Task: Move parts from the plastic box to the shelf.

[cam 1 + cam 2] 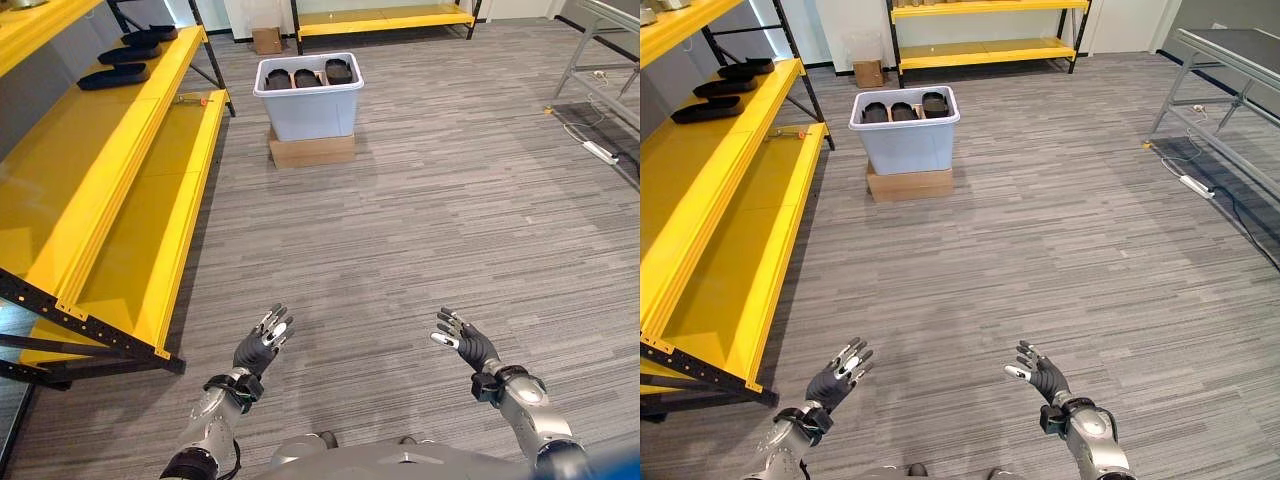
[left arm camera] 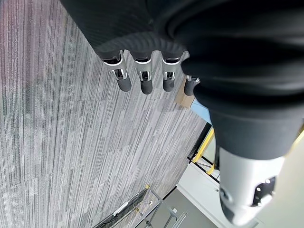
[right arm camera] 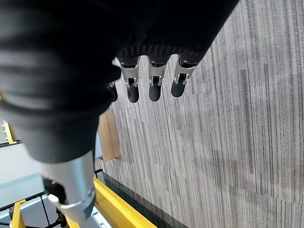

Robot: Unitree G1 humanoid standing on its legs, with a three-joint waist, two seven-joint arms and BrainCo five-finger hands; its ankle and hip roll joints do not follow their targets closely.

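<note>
Both hands, left (image 1: 262,345) and right (image 1: 467,342), are hanging released, empty; approaching the box (image 1: 308,98) is pending; grasping a part (image 1: 307,78) comes next.

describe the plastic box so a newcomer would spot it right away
Look across the grey carpet floor to the far end of the yellow shelf. The plastic box is a pale tub on a flat cardboard box, the one container holding black parts.
</note>
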